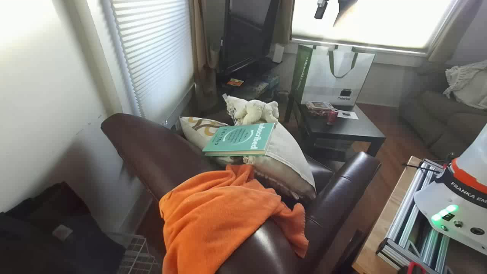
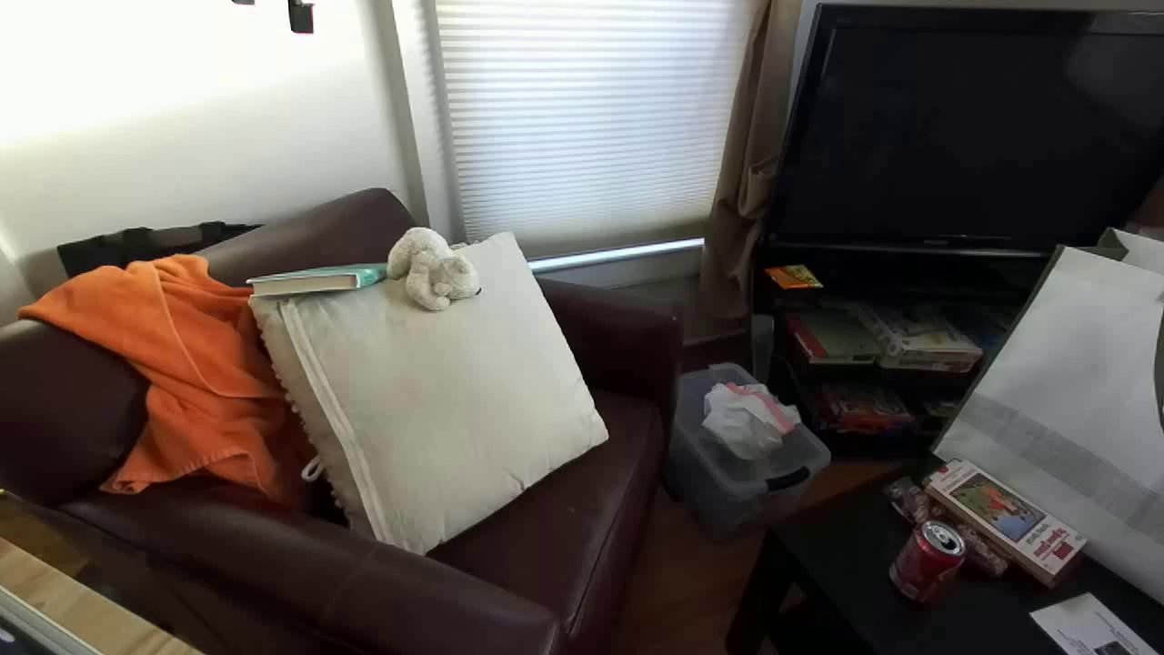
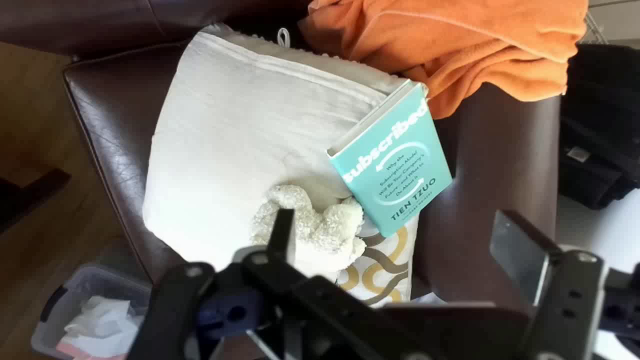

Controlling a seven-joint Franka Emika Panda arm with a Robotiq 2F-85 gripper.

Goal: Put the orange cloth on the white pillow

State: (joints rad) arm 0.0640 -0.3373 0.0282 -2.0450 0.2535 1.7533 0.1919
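The orange cloth [image 1: 220,213] is draped in folds over the back and side of a brown leather armchair; it also shows in an exterior view [image 2: 195,364] and in the wrist view [image 3: 465,45]. The white pillow [image 2: 446,400] leans tilted in the seat beside the cloth, and shows in the wrist view [image 3: 225,130]. A teal book [image 3: 395,160] and a white plush toy [image 3: 310,225] rest on the pillow's upper edge. My gripper [image 3: 395,225] is open and empty, high above the chair; its fingertips show at the top of an exterior view [image 1: 329,15].
A patterned pillow [image 3: 380,265] sits behind the white one. The armchair's arm [image 1: 342,190] and back [image 1: 148,152] rise around the seat. A plastic bin [image 2: 727,491] and a black table [image 2: 837,582] with a can [image 2: 928,561] and large bag [image 2: 1064,409] stand nearby.
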